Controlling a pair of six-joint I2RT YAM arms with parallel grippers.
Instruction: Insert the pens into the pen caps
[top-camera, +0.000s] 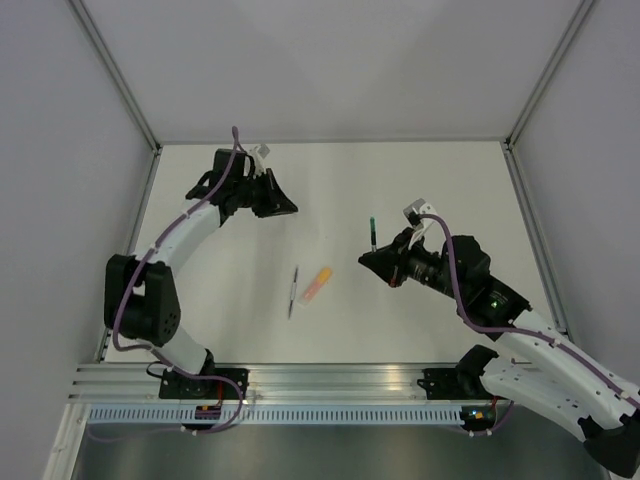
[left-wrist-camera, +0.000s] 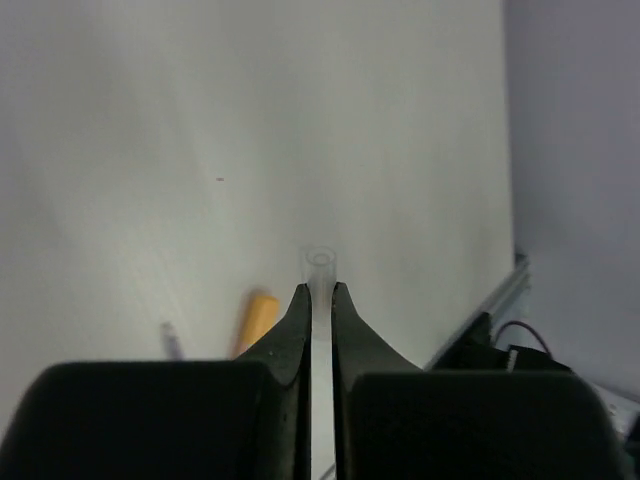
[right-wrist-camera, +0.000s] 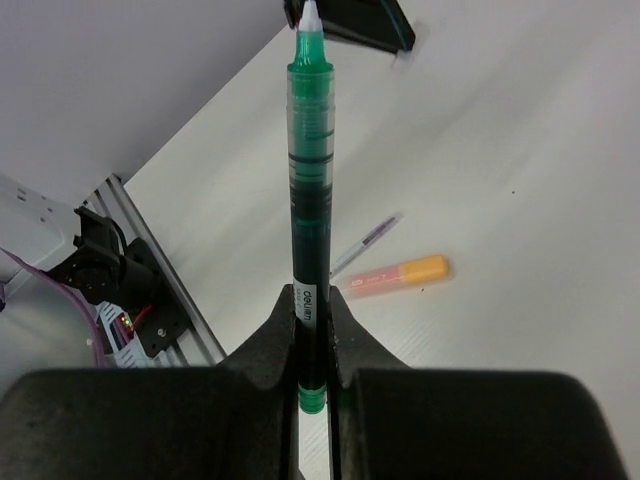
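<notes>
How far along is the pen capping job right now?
Neither held piece is joined yet. In hand: the right fingers grip the green pen, tip outward, and the left fingers pinch a clear cap, with the arms far apart. Left: join those, then the thin grey pen and orange pen lying between the arms. I can't tell whether the orange one is capped.

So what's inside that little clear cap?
The open end of the clear cap looks empty; the white table shows through it. The left tool is shut on it, and its fingers cover the rest.
</notes>
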